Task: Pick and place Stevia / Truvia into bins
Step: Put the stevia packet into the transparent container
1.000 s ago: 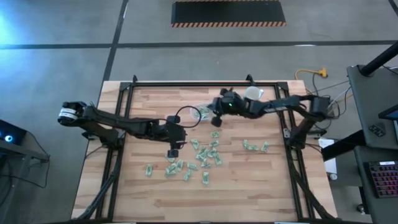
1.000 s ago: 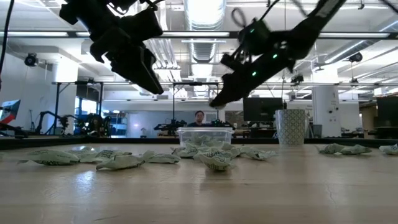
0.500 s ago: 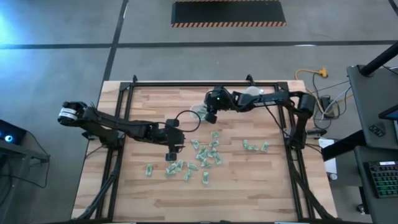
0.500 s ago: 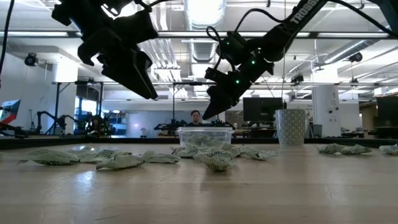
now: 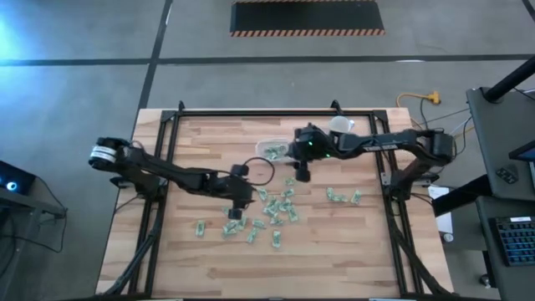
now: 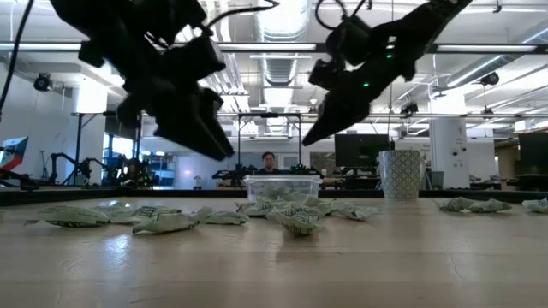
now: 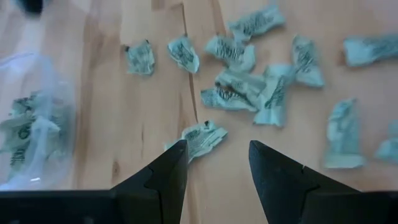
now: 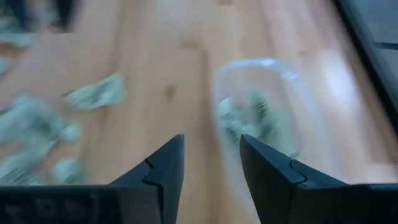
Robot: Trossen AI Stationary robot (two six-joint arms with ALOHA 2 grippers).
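Packets of green-and-white sweetener lie scattered over the middle of the wooden table, most in a loose cluster between the two arms, with a second small group off toward the right arm's side and a few more nearer the front edge. The clear container sits toward the far side of the table, just beyond the cluster, and already holds several packets; in the low view it stands behind the pile, with the white cup well apart to one side. The left gripper hangs above the near edge of the cluster, its fingers parted with nothing between them, and a crumpled packet lies on the wood just ahead of the gap. The right gripper hovers just beside the container, on the cluster side, and its fingers also stand apart and empty; the container shows ahead of them in the right wrist view, though blurred, so how many packets are inside is hard to tell. A person is visible in the room behind the table.
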